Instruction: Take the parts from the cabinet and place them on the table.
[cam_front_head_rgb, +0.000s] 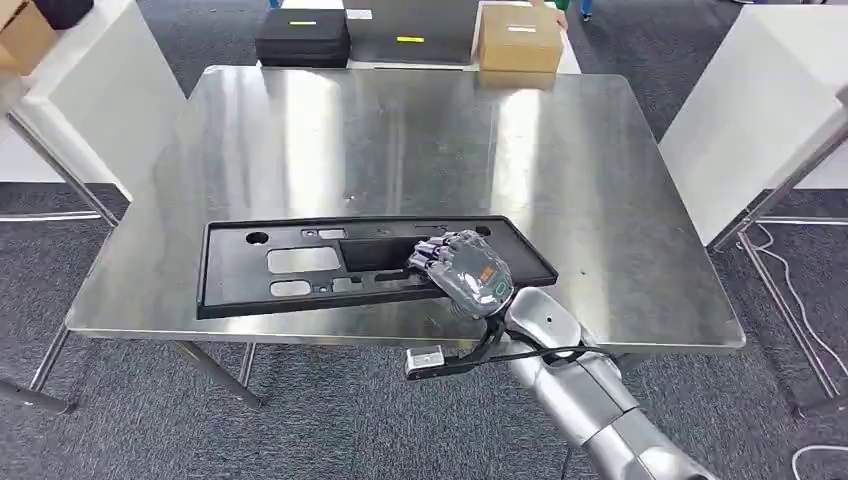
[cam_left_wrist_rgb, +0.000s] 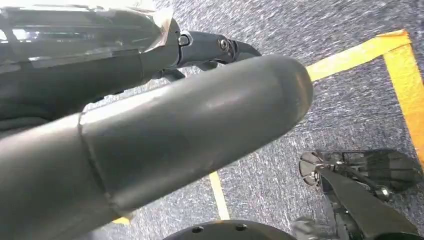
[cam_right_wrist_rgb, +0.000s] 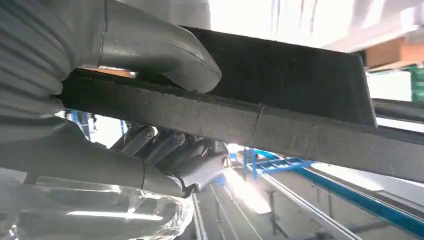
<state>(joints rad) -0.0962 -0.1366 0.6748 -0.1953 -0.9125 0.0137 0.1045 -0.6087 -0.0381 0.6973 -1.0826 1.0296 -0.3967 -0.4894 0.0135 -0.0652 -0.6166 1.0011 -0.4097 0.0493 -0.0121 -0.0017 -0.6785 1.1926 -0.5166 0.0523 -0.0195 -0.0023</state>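
A long black plastic panel (cam_front_head_rgb: 300, 262) with several cut-outs is held above the near part of the steel table (cam_front_head_rgb: 420, 140). My right hand (cam_front_head_rgb: 462, 272) grips its near edge towards the panel's right end. In the right wrist view the thumb (cam_right_wrist_rgb: 165, 50) lies on one face of the panel's rim (cam_right_wrist_rgb: 280, 130) and the grey fingers (cam_right_wrist_rgb: 170, 145) curl round the other face. My left hand (cam_left_wrist_rgb: 150, 125) appears in the left wrist view as a big grey thumb with a dark finger beyond it, above the carpet, with nothing seen in it.
A black case (cam_front_head_rgb: 302, 38) and a cardboard box (cam_front_head_rgb: 518, 40) stand beyond the table's far edge. White panels (cam_front_head_rgb: 95, 90) flank the table left and right (cam_front_head_rgb: 760, 110). Grey carpet with yellow tape (cam_left_wrist_rgb: 400, 75) lies below. A cable (cam_front_head_rgb: 800, 300) trails at the right.
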